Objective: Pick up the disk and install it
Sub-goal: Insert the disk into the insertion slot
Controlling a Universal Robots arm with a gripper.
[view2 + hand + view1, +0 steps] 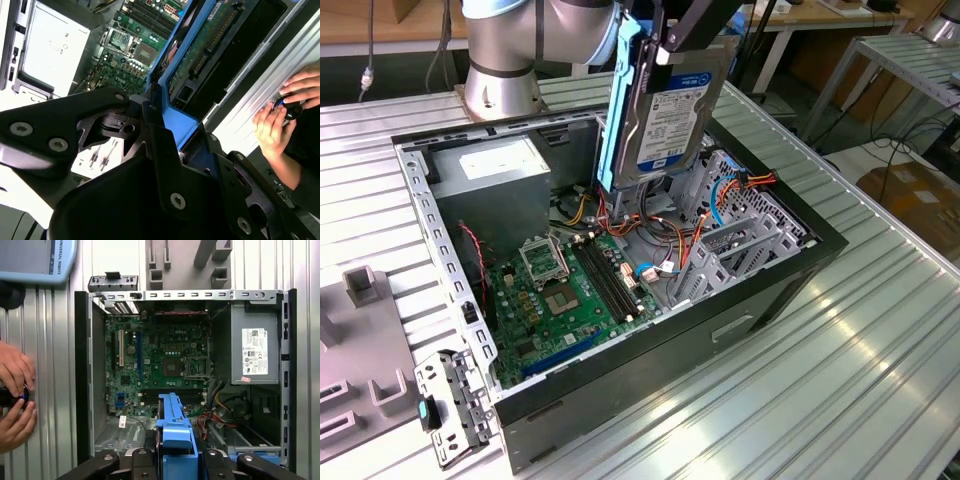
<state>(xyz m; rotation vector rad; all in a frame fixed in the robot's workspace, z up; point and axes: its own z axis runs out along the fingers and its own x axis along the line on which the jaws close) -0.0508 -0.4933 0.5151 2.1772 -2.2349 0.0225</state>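
One gripper (668, 48) has its jaws clenched on the disk (665, 115), which hangs upright at the upper middle of the exterior view, above the open computer case (650, 370). Lower in that frame, inside the case, lie the green motherboard (570, 290) and, toward the upper left, the grey power supply (495, 185).

Open computer case (670, 350) holds green motherboard (555, 300) and grey power supply (505, 185).

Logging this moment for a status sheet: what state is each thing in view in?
computer case: lying on its side, open.
power supply: mounted inside the case.
disk: held on edge above the case, not installed.
gripper: shut on the disk's blue rail.
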